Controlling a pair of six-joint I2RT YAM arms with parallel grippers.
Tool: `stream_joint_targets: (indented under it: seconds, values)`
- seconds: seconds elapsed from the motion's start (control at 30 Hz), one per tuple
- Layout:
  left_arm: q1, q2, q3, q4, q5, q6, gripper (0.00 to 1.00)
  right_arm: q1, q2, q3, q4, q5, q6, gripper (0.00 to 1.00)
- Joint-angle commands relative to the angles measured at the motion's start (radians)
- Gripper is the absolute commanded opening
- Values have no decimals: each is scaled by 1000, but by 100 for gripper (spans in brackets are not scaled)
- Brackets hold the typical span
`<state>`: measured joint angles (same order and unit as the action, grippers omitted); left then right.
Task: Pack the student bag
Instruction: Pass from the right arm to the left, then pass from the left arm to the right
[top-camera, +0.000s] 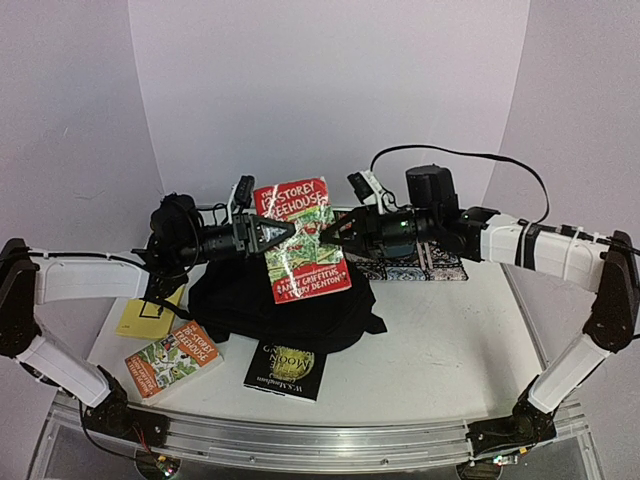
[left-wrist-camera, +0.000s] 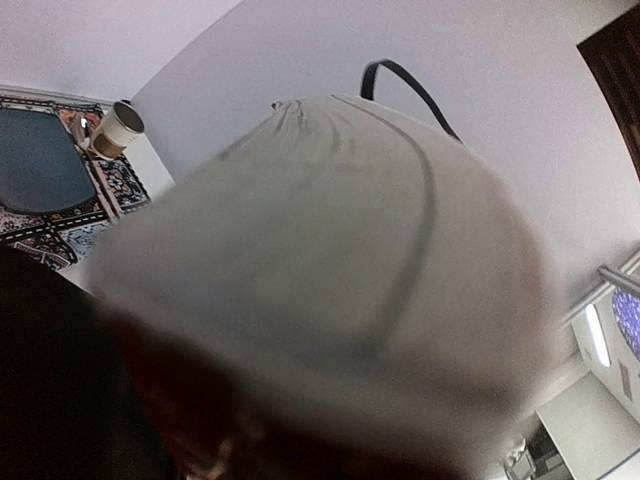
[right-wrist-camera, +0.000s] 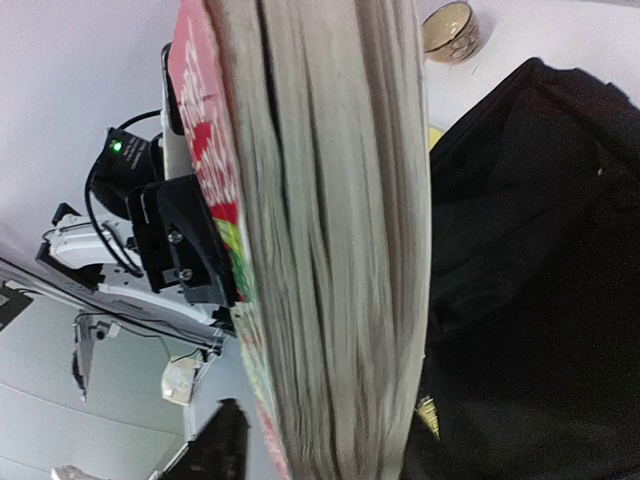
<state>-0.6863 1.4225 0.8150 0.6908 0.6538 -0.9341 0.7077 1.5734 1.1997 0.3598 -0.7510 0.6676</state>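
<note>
While handing over book (top-camera: 302, 255) at frame centre, note left gripper (top-camera: 289, 235) clamped on its left edge, right gripper (top-camera: 328, 232) parted, seemingly loose; then lower into backpack (top-camera: 300, 322).

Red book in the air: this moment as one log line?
red book above student bag | left jaws: gripping its edge | right jaws: at opposite edge, grip unclear

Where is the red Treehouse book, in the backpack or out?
Out: the red book hangs in midair above the black backpack, whole cover visible.
</note>
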Motion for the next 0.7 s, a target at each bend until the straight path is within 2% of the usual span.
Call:
stream_joint_targets:
  seconds: [0.0, 0.1, 0.17, 0.4, 0.67]
  values:
    - [5, -88, -41, 110, -183, -64, 0, -1, -19, -57, 101, 94, 50, 72]
    - [4, -108, -68, 138, -272, -97, 0, 3, -37, -130, 223, 132, 125, 92]
    - [-2, -107, -77, 173, -314, -115, 0, 14, -43, -176, 294, 162, 168, 97]
    - [-35, -46, -84, 290, -414, -172, 0, 70, -56, -293, 499, 277, 266, 98]
    - [-82, 39, -44, 382, -469, -192, 0, 86, -20, -323, 733, 265, 367, 98]
